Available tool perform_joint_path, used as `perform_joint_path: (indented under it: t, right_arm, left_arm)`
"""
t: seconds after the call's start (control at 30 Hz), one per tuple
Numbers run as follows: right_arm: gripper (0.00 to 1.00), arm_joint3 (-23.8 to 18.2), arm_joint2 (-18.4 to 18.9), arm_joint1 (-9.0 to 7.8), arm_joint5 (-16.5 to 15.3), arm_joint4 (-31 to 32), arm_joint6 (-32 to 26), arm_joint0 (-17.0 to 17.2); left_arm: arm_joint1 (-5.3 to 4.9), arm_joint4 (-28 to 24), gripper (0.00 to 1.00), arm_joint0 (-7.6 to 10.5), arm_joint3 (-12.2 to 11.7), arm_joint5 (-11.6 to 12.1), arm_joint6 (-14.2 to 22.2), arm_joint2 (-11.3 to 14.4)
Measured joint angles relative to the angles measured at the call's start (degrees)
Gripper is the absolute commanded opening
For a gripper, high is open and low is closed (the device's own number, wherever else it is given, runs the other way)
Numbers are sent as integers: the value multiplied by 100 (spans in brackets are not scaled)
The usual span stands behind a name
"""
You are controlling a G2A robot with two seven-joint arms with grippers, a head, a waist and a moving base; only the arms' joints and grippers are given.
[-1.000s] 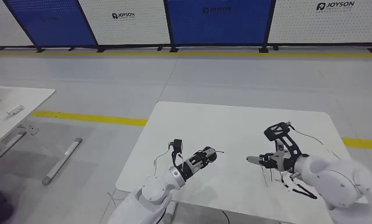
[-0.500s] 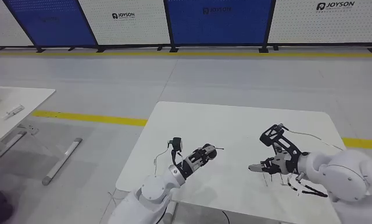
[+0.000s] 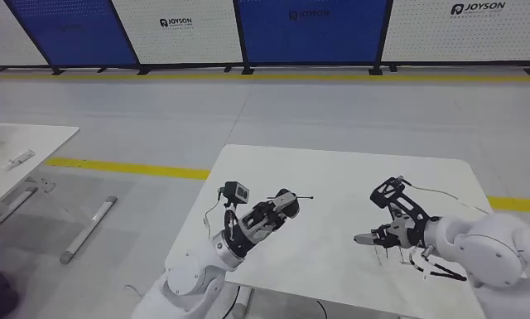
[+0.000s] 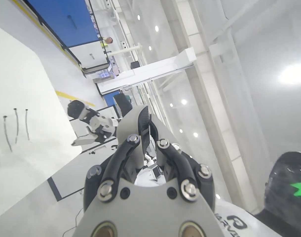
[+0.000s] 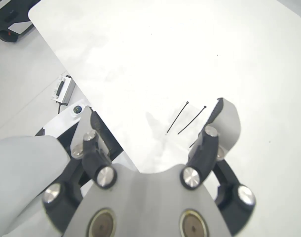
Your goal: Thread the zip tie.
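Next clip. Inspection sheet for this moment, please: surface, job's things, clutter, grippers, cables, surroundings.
Surface: white table.
Job's things: three loose zip ties side by side on it; a fourth zip tie pokes from the left gripper.
Clutter: nothing seen.
Grippers: left jaws shut on that tie; right gripper over the loose ties, jaws open.
Cables: thin wire looping off the right arm.
Surroundings: blue and white panels, yellow floor line.

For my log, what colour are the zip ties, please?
Zip ties are black, clearest in the right wrist view.

Logo print on white wall panels (image 3: 478,7), blue panel (image 3: 312,14)
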State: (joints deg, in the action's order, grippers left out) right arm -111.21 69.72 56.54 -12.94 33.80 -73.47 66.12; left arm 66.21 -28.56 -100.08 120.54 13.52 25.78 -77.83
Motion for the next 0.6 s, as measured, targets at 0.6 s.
perform_joint_path:
  t: [0.6]
  right_arm:
    - [100, 0, 0, 0, 0, 0, 0, 0]
  left_arm:
    - [21, 802, 0, 526, -1410, -1071, -239, 582]
